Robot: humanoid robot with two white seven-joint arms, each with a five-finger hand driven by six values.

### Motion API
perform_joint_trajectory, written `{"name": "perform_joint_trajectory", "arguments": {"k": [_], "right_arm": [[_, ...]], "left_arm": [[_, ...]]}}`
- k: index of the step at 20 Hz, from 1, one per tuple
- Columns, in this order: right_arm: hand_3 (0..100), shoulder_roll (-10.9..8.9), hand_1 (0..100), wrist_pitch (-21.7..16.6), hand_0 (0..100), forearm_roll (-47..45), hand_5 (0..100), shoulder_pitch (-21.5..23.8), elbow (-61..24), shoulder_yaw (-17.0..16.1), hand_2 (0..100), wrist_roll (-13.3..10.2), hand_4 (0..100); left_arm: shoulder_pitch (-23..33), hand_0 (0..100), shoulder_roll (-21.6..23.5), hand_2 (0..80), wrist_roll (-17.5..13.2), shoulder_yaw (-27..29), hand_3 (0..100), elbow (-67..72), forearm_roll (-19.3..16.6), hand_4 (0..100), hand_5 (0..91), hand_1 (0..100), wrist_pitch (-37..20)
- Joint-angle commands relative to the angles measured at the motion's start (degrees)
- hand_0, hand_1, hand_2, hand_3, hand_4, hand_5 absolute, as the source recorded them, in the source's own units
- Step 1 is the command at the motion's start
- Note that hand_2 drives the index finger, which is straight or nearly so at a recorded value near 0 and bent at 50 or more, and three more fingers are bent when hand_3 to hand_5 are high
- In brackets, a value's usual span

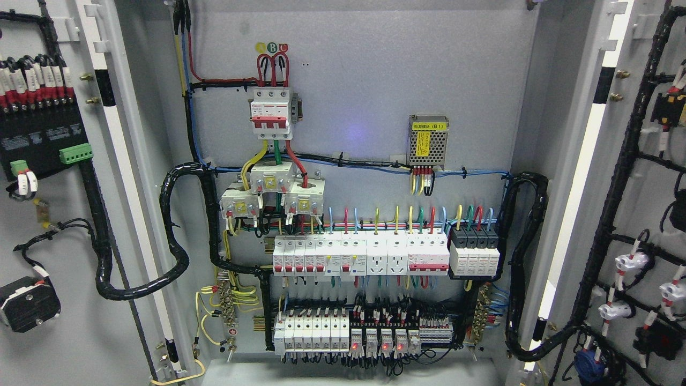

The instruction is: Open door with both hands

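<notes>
The electrical cabinet stands wide open. Its left door is swung out to the left, inner face toward me, carrying a black module and wiring. The right door is swung out to the right, with black cable looms and white connectors on its inner face. Between them the grey back panel shows a red-and-white main breaker, rows of white breakers and a small metal power supply. Neither of my hands nor any arm shows in the head view.
Thick black cable bundles loop from the cabinet to each door near the hinges. A lower terminal row has red indicator lights. The cabinet's grey floor ledge runs along the bottom edge.
</notes>
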Motion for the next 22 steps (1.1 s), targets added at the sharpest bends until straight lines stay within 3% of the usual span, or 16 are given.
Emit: {"name": "perform_joint_trajectory", "arguments": {"k": [1, 6, 11, 13, 15, 18, 22], "right_arm": [[0, 4.98, 0, 0.16, 0, 1.01, 0, -5.90, 29.97, 0.58, 0, -1.13, 0], [0, 5.69, 0, 0.60, 0, 1.01, 0, -14.08, 47.12, 0.75, 0, -1.13, 0], [0, 5.78, 0, 3.22, 0, 2.40, 0, -14.17, 48.81, 1.28, 0, -1.65, 0], [0, 5.51, 0, 7.09, 0, 6.17, 0, -14.17, 48.81, 1.19, 0, -6.11, 0], [0, 5.34, 0, 8.51, 0, 8.38, 0, -14.35, 48.81, 1.11, 0, -10.16, 0], [0, 5.34, 0, 9.64, 0, 12.06, 0, -14.35, 48.99, 1.28, 0, -11.15, 0], [0, 5.16, 0, 16.85, 0, 18.13, 0, -14.79, 48.90, 1.19, 0, -11.93, 0]], "left_arm": [[-4.08, 0, -5.71, 0.0, -2.18, -2.62, 0, 21.90, -8.13, 0, 0.0, 0, 7.60], [-7.59, 0, -7.64, 0.0, -2.36, -2.53, 0, 29.45, -12.53, 0, 0.0, 0, 10.50], [-9.89, 0, -9.31, 0.0, -2.36, -2.36, 0, 32.63, -13.51, 0, 0.0, 0, 14.63], [-10.24, 0, -9.40, 0.0, -2.28, -2.27, 0, 32.72, -13.51, 0, 0.0, 0, 16.57], [-10.76, 0, -9.40, 0.0, -2.28, -2.27, 0, 32.63, -13.51, 0, 0.0, 0, 18.85], [-11.12, 0, -9.31, 0.0, -2.28, -2.18, 0, 32.63, -13.51, 0, 0.0, 0, 22.01], [-12.26, 0, -9.14, 0.0, -2.28, -2.00, 0, 32.54, -13.42, 0, 0.0, 0, 24.65]]}}
